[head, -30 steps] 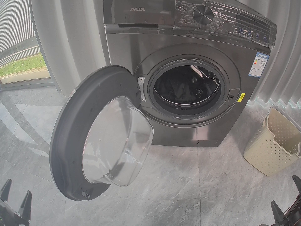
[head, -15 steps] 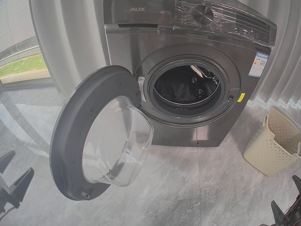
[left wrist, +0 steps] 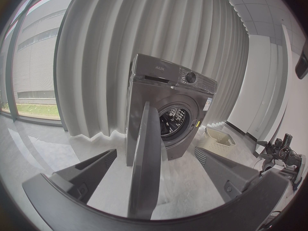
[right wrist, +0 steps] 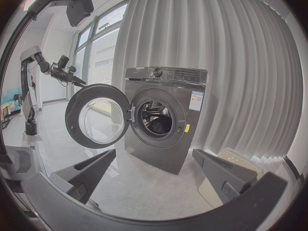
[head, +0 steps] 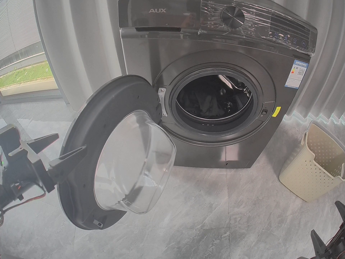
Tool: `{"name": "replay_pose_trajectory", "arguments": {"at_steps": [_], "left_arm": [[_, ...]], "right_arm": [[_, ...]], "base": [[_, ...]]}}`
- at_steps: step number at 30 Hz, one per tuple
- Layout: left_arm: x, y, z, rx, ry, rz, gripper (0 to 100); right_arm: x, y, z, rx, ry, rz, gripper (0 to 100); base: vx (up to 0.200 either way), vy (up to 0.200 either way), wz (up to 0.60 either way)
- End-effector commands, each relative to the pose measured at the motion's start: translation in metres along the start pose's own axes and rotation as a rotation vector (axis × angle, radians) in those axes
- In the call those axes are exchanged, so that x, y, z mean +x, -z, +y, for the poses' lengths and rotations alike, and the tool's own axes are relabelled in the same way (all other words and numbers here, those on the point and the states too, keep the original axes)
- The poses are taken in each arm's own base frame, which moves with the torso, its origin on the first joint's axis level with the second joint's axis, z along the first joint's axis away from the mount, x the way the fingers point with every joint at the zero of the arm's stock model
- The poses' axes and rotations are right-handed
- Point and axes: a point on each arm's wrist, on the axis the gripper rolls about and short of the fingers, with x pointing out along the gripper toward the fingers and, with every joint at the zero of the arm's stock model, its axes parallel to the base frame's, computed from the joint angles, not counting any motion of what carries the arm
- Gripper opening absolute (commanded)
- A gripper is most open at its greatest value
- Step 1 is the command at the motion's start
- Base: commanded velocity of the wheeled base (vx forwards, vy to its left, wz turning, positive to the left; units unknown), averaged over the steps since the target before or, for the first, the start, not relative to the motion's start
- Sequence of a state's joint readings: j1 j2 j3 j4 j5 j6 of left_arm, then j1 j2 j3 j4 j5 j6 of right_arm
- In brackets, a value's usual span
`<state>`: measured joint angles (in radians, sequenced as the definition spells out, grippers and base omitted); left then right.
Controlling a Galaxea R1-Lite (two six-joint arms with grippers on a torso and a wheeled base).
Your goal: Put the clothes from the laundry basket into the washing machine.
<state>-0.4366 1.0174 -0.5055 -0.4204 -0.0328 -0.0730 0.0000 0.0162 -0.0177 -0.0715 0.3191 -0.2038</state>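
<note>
The grey washing machine stands with its round door swung wide open to the left. Dark clothes lie inside the drum. A cream laundry basket stands on the floor to the machine's right, and the part of its inside that shows holds no cloth. My left gripper is open at the door's outer left rim. In the left wrist view the door's edge stands between the open fingers; contact cannot be told. My right gripper is open and low, in front of the basket.
White curtains hang behind the machine and a tall window is at the far left. Grey marble floor lies open in front of the machine. The open door juts out over the floor on the left.
My left gripper has risen from the bottom left corner and moved right, up to the door's outer rim. The right gripper, door and basket have not moved.
</note>
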Motion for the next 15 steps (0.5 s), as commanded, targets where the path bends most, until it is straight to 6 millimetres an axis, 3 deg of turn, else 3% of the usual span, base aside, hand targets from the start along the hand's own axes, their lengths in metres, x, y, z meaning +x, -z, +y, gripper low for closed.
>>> {"name": "replay_pose_trajectory", "arguments": {"at_steps": [1, 8, 15], "left_arm": [[0.038, 0.008, 0.005, -0.011, 0.006, 0.084, 100], [0.041, 0.009, 0.002, -0.012, 0.078, 0.089, 100], [0.036, 0.009, -0.019, -0.066, 0.271, 0.101, 100]], "right_arm": [[0.0, 0.005, 0.001, 0.004, -0.002, 0.008, 100], [0.0, 0.005, 0.001, 0.002, -0.002, 0.008, 100], [0.0, 0.005, 0.001, 0.002, -0.002, 0.008, 100]], "base": [[0.0, 0.0, 0.0], [0.0, 0.0, 0.0], [0.0, 0.0, 0.0]]}}
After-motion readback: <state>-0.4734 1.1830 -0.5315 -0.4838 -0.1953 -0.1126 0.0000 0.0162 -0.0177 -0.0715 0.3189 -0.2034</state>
